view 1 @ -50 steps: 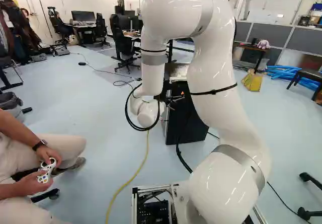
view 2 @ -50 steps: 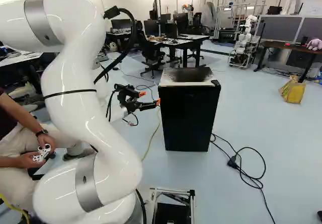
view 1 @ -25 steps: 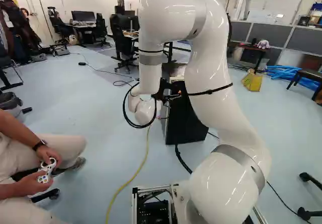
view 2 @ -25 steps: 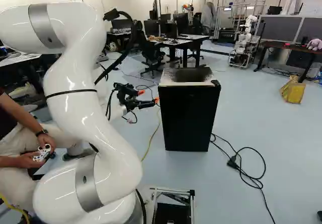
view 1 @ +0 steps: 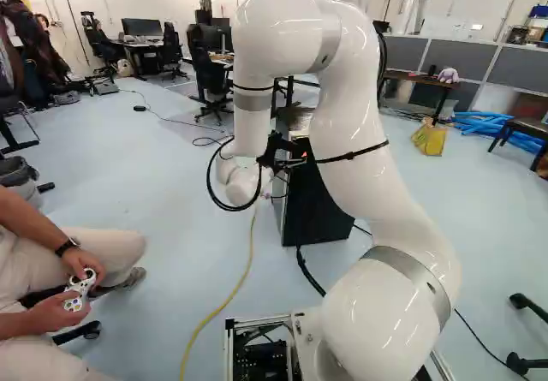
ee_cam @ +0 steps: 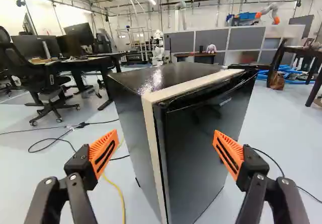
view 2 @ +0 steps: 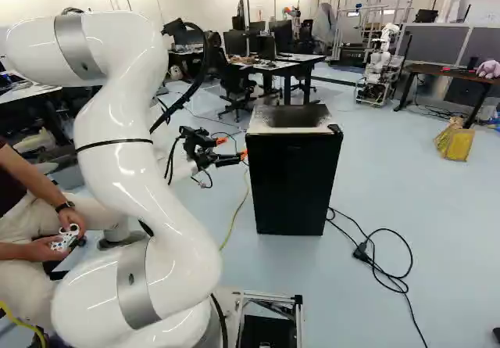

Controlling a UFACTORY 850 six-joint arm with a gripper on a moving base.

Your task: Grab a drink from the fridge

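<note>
1. You are at the opening stage, as far as the pictures show: the fridge (view 2: 293,176) stands on the floor ahead of your base, its door (ee_cam: 198,156) looks shut, and you have no drink in hand
2. Your jaws are open and hold nothing. In the wrist view the orange pads (ee_cam: 103,153) stand wide apart, with the fridge's upright front corner ahead between them; you cannot tell whether either pad touches it
3. The drink shows in no view; you would guess it is inside, behind that door
4. Left for you: get the door open, find the drink, close on it and bring it out
5. The wrist view best shows you the pale strip (ee_cam: 152,143) down that corner, between the side wall (ee_cam: 132,133) and the door, so judge your line from there
6. The right base view gives you the whole front and the jaws beside its upper edge, plus the looped black cable (view 2: 391,274) on the floor
7. In the left base view your own arm (view 1: 351,133) covers much of the fridge, so lean on the other two for the door
</note>
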